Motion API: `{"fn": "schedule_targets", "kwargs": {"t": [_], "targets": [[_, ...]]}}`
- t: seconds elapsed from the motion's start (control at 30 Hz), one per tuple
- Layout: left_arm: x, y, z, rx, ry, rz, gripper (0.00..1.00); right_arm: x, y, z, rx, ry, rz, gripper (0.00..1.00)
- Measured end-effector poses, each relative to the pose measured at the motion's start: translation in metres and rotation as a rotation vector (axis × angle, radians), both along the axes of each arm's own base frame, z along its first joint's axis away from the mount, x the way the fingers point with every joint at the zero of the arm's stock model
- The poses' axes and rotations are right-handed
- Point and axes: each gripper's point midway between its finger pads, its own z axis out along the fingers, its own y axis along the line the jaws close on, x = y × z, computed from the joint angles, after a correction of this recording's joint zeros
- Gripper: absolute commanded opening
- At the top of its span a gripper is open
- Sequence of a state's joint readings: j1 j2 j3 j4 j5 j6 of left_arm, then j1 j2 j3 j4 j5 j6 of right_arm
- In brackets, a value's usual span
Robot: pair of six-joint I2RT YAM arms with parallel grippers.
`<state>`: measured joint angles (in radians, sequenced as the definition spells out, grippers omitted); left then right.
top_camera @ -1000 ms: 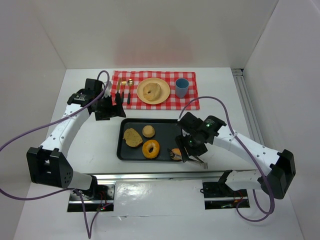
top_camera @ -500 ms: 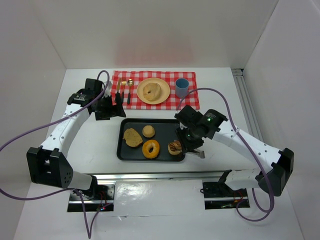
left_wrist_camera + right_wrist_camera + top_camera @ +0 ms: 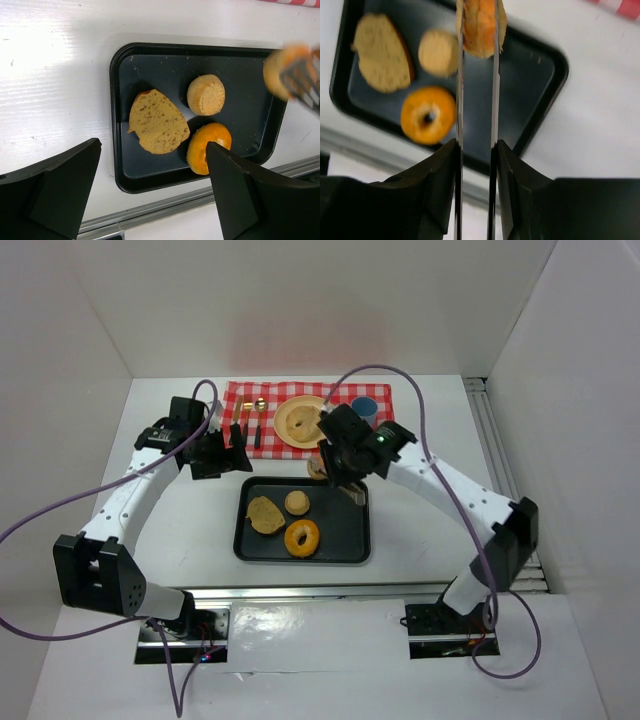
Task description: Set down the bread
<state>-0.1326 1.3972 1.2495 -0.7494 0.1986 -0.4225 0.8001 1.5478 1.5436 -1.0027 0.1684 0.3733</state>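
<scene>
Left arm: reaching forward along the table's left side, elbow bent; left gripper (image 3: 240, 443) hovers near the tray's far left corner, fingers spread wide, nothing between them. Right arm: stretched far inward from its base; right gripper (image 3: 478, 12) clenched on metal tongs gripping the bread roll (image 3: 479, 30), held aloft about the tray's far edge, between tray and plate. Surface: white table (image 3: 170, 530); black tray (image 3: 243, 540) carrying a slice (image 3: 265, 513), a small bun (image 3: 296, 502) and a doughnut (image 3: 302, 537); beyond it, a red checked cloth (image 3: 240, 400) bearing a yellow plate (image 3: 285, 435) and a blue cup (image 3: 366, 406); white walls (image 3: 300, 300) on three sides.
</scene>
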Motion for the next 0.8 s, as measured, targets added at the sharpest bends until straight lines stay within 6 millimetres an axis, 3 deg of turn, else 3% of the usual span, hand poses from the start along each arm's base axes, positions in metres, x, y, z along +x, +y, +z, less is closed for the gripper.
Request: {"fn": "schedule_targets", "kwargs": {"t": [0.17,0.33,0.53,0.67,0.8], "targets": [[-0.001,-0.001,0.000,-0.008,0.000,-0.003,1.00,0.086,0.033,0.006,0.052,-0.123,-0.052,0.41],[-0.001,-0.001,0.003,-0.005,-0.007,0.000,1.00,0.153,0.021,-0.004,0.072,-0.183,-0.152,0.41],[-0.003,0.000,0.003,-0.002,-0.004,0.003,1.00,0.200,-0.018,-0.024,0.071,-0.191,-0.276,0.41],[-0.003,0.000,0.003,-0.003,-0.003,0.003,1.00,0.216,-0.015,-0.034,0.076,-0.190,-0.286,0.41],[-0.003,0.000,0.003,-0.003,-0.003,0.003,1.00,0.219,-0.009,-0.050,0.073,-0.167,-0.272,0.41]]}}
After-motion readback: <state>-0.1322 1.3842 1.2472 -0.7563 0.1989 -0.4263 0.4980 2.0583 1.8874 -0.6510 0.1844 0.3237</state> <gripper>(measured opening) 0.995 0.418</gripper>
